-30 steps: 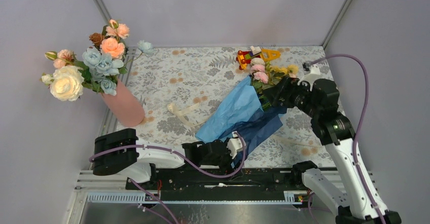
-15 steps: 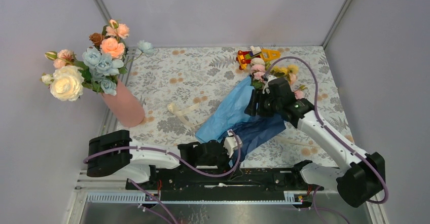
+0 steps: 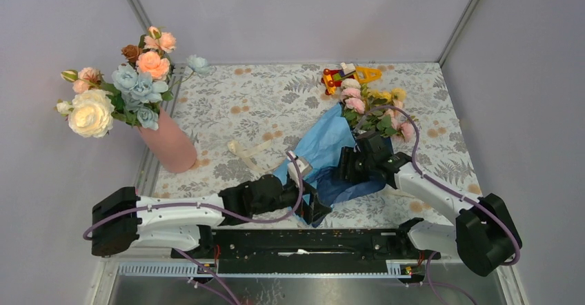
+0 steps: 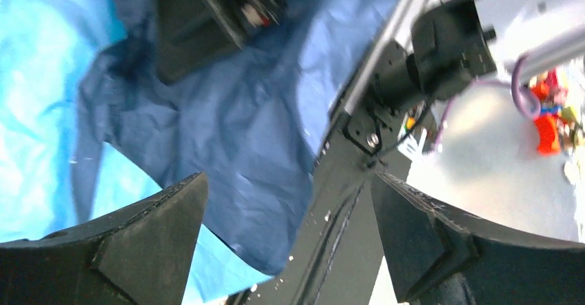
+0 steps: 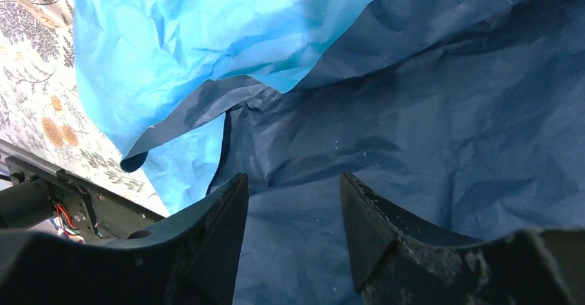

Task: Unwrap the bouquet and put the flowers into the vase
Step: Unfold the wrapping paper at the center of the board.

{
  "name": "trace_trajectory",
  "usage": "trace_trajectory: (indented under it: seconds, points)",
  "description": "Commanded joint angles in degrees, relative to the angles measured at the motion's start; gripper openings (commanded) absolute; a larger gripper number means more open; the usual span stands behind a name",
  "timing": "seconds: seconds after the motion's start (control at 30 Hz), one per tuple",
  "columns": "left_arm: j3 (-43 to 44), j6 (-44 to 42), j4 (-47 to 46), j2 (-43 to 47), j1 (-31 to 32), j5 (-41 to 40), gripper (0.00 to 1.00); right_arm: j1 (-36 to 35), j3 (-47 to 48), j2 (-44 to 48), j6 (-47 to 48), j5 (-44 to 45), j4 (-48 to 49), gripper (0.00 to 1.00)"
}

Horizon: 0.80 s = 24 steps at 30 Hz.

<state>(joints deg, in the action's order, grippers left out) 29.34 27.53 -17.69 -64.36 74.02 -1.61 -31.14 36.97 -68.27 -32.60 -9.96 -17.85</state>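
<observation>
Bouquet (image 3: 324,154) lies on the surface (image 3: 234,101) right of centre, heads toward the far edge, well apart from the vase (image 3: 169,148) at far left. The paper is loosened with its navy side showing; the flowers (image 3: 372,108) are not yet out. Left gripper (image 3: 316,207) is spread wide over the paper's near corner, holding nothing. Right gripper (image 3: 345,167) is about half open above the navy fold, nothing pinched that I can see. I judge the paper light and easily torn, the stems thin and springy. I'd grip the stems below the leaves, never the blooms.
</observation>
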Motion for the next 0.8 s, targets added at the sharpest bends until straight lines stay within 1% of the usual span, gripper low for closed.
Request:
trace_trajectory:
  seconds: [0.0,0.1,0.13,0.33,0.5,0.57,0.77]
  points:
    - [2.4,6.4,-2.5,0.1,-6.7,0.4,0.95,-0.6,-2.4,-1.0,-2.4,0.6,5.9,0.58]
    - [3.8,9.9,-2.9,-4.5,-11.3,2.4,0.95,-0.8,-4.1,-1.7,-3.2,0.3,7.3,0.57]
    - [4.2,10.3,-4.0,-5.9,-11.9,3.0,0.95,-0.8,-4.5,-1.8,-3.4,0.2,7.6,0.57]
    - [8.2,12.8,-6.6,-15.7,-14.0,3.5,0.95,-1.0,-7.4,-0.5,-4.6,0.2,8.9,0.56]
    - [8.7,17.0,-15.0,-23.9,-15.9,4.8,0.94,-1.2,-10.0,0.8,-5.9,-0.1,10.3,0.56]
    - [9.7,17.6,-16.7,-27.2,-16.3,5.2,0.93,-1.2,-10.6,1.1,-6.1,-0.1,10.3,0.56]
    - [11.5,18.1,-19.2,-32.0,-16.4,4.9,0.92,-1.2,-12.1,1.6,-6.1,0.3,10.0,0.55]
